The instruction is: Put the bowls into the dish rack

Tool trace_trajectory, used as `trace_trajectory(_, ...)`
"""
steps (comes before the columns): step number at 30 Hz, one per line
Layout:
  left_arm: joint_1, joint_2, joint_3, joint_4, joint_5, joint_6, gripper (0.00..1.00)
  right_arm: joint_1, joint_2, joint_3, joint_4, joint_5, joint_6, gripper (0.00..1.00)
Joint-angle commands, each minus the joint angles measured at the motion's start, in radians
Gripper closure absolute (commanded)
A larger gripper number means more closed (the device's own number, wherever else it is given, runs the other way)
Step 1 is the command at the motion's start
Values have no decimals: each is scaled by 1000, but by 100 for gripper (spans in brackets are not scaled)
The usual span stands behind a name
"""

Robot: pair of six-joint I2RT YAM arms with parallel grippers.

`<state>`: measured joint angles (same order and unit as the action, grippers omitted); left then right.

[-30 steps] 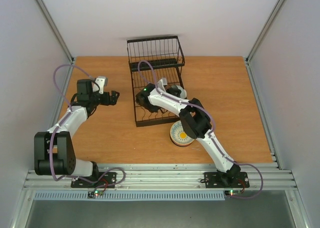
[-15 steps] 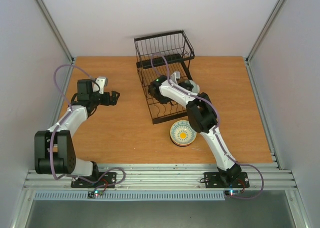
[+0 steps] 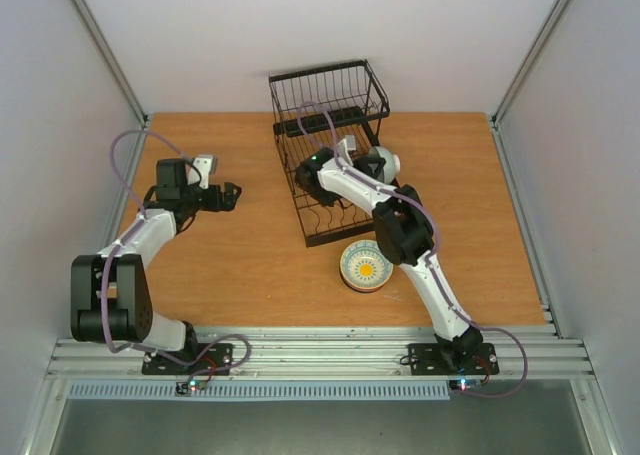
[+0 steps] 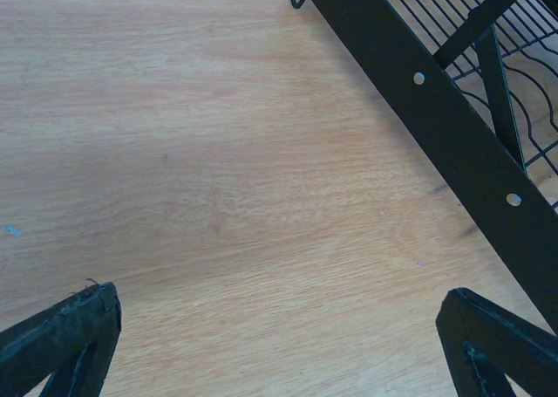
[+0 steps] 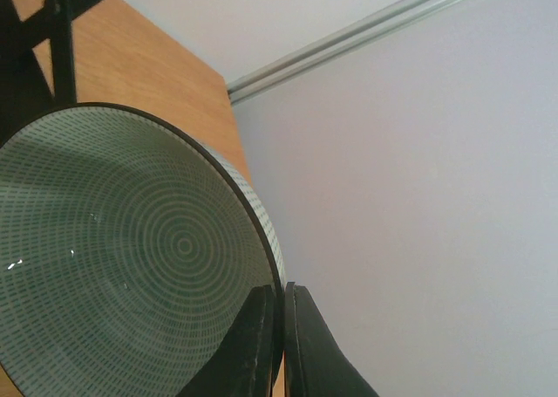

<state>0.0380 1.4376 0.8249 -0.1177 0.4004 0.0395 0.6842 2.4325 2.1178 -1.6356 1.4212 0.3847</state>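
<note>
The black wire dish rack (image 3: 322, 190) stands at the back middle of the table, its taller basket section at the far end. My right gripper (image 3: 365, 167) reaches over the rack's right side and is shut on the rim of a pale green bowl (image 3: 381, 161). In the right wrist view this bowl (image 5: 131, 266) shows a ringed interior, held on edge, with both fingertips (image 5: 261, 305) pinching its rim. A second bowl with a yellow centre (image 3: 365, 266) sits on the table in front of the rack. My left gripper (image 3: 229, 195) is open and empty, left of the rack (image 4: 436, 109).
The right arm's forearm lies across the rack and partly above the yellow-centred bowl. White walls and metal rails close in the table on three sides. Bare wood lies under my left gripper (image 4: 279, 327).
The dish rack has shifted to the right and turned a little. My right gripper has moved right and back with the bowl, now lifted at the rack's right side. The left arm has barely moved.
</note>
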Motion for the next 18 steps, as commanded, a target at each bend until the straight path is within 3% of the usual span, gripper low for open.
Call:
trace_trajectory(1,1,17,39,15,29,-19,1,33,36,14,-207,109,14,99)
trace_trajectory(18,1,5,40,17,36,-24,1,37,105,30,-207,129,-20,99)
